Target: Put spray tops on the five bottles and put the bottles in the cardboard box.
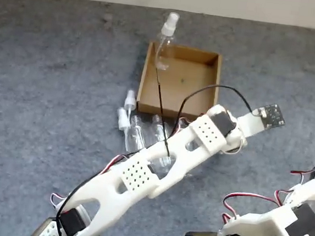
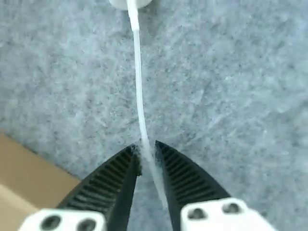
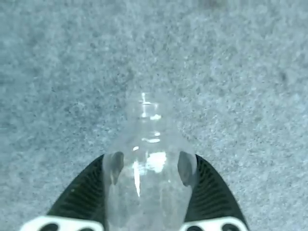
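My left gripper (image 2: 147,147) is shut on the thin white dip tube (image 2: 139,96) of a spray top, whose white cap (image 2: 131,4) lies on the grey carpet. My right gripper (image 3: 149,163) is shut on a clear bottle (image 3: 147,144) with a bare, open neck. In the high view the cardboard box (image 1: 207,59) lies at the middle back. A topped bottle (image 1: 165,38) leans at its far left corner. Clear bottles and loose white tops (image 1: 130,128) lie on the carpet before the box, partly hidden by the left arm (image 1: 159,165).
A corner of the cardboard box (image 2: 19,178) sits close beside the left gripper. The right arm (image 1: 280,228) stands at the near right edge of the carpet. Open carpet stretches to the left and right of the box.
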{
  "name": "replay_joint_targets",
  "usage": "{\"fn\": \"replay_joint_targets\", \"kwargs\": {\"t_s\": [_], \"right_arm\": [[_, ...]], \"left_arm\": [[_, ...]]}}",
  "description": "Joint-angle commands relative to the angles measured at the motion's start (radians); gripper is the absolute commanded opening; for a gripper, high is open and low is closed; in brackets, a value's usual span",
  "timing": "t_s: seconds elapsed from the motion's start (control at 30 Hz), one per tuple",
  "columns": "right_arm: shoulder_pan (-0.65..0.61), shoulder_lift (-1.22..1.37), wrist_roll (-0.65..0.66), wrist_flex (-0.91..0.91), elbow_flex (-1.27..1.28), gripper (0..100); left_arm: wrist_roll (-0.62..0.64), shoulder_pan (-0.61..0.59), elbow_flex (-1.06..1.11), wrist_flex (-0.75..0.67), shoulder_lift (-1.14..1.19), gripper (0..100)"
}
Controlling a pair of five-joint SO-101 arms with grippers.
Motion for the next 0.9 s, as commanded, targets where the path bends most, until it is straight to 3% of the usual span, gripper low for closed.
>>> {"fn": "replay_joint_targets", "kwargs": {"t_s": [0.0,0.3,0.43,0.63,0.87], "right_arm": [[-0.012,-0.018,0.006,-0.016,-0.008,0.4],[-0.012,-0.019,0.006,-0.013,-0.010,0.4],[-0.012,-0.019,0.005,-0.012,-0.010,0.4],[-0.008,-0.013,0.006,-0.012,-0.008,0.4],[-0.002,-0.013,0.008,-0.015,-0.007,0.4]], "left_arm": [[0.012,-0.015,-0.058,-0.002,-0.054,0],[0.011,-0.022,-0.354,0.331,-0.127,0],[0.011,-0.024,-0.414,0.367,-0.119,1],[0.012,-0.015,-0.294,0.025,-0.045,16],[0.012,-0.021,-0.137,-0.232,0.062,10]]}}
